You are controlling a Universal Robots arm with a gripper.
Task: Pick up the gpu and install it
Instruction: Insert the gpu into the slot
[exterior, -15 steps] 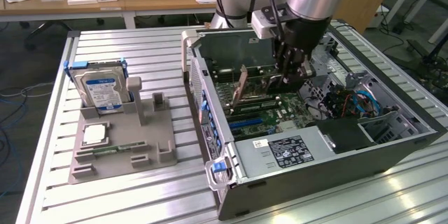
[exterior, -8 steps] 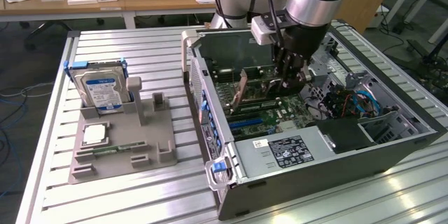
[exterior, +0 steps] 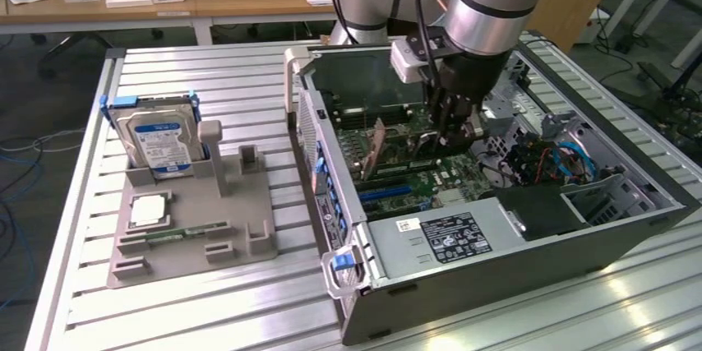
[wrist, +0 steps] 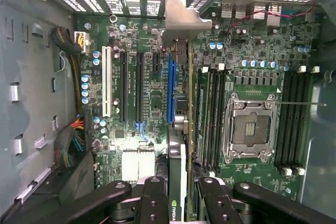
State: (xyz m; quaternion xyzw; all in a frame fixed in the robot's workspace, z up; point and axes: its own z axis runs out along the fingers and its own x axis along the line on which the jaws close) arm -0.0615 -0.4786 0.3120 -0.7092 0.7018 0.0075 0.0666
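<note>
My gripper reaches down into the open computer case, over the motherboard. It is shut on the gpu, a dark card held on edge between the black fingers. A green logo shows on the card near the fingers. The card's grey metal bracket points toward the slot openings in the case's rear wall. In the wrist view the card runs along the blue expansion slot; whether it touches the slot I cannot tell. In the exterior view the gpu stands upright just to the exterior view's left of the fingers.
The empty processor socket and memory slots lie beside the card. Cable bundles hug one case wall. Outside the case, a grey fixture holds a hard drive, a memory stick and a processor chip.
</note>
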